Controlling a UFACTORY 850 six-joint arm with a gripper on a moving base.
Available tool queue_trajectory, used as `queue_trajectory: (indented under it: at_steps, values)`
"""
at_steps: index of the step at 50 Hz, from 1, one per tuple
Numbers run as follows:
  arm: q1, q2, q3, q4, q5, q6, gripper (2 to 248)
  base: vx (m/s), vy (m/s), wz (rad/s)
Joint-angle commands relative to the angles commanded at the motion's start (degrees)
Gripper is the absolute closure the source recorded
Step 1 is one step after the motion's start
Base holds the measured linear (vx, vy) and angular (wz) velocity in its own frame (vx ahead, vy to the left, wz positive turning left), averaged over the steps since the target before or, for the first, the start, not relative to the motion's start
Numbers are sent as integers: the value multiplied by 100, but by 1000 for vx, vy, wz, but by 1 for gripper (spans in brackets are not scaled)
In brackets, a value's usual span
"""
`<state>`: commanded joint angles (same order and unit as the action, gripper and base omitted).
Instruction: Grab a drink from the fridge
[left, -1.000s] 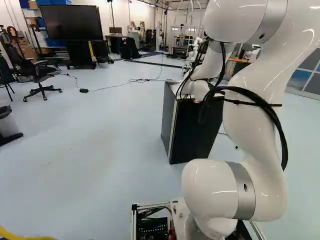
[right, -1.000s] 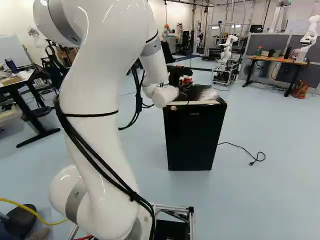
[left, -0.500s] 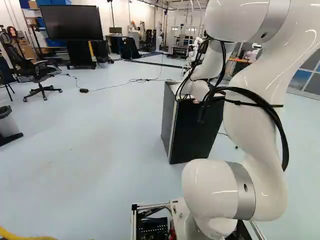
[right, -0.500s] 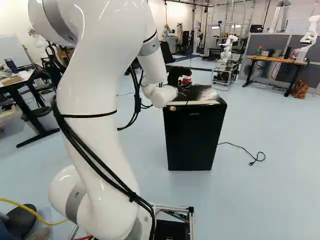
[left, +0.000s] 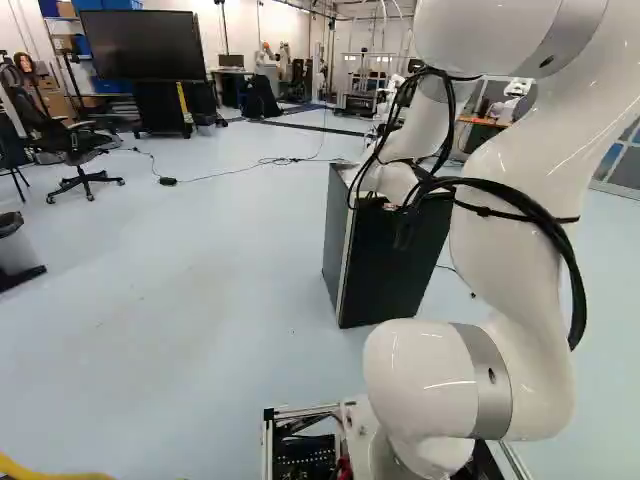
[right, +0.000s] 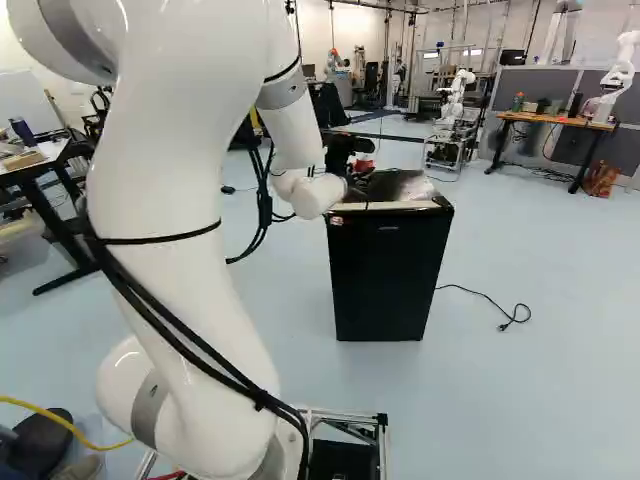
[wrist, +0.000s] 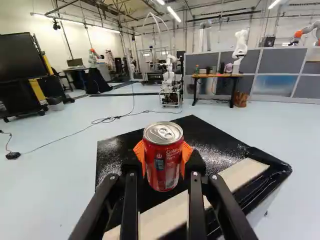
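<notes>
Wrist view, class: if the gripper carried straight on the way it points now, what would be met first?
Probably the black fridge top, which lies below and beyond the red can in the gripper; the can's base might skim over, as the gap is unclear.

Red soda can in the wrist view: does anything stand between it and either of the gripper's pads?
Nothing visible does. The gripper is shut on the red soda can, its orange pads against it from both sides. The black mini fridge is beneath, not between them.
</notes>
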<state>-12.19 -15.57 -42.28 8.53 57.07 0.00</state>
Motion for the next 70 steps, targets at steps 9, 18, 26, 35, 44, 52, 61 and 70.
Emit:
queue_trajectory:
  at_steps: [9,18,26,35,44,52,61,70]
  values:
    - [101,261,308,-71,-58,0,158,0,0,0]
    - [219,566,669,-153,-127,0,158,0,0,0]
    - [338,874,1032,-236,-196,0,158,0,0,0]
    - [487,1262,1490,-341,-283,0,158,0,0,0]
    - [637,1648,1946,-445,-369,0,158,0,0,0]
    - [758,1962,2316,-530,-439,0,158,0,0,0]
    - [874,2264,2673,-612,-507,0,158,0,0,0]
    - [974,2522,2978,-682,-565,0,158,0,0,0]
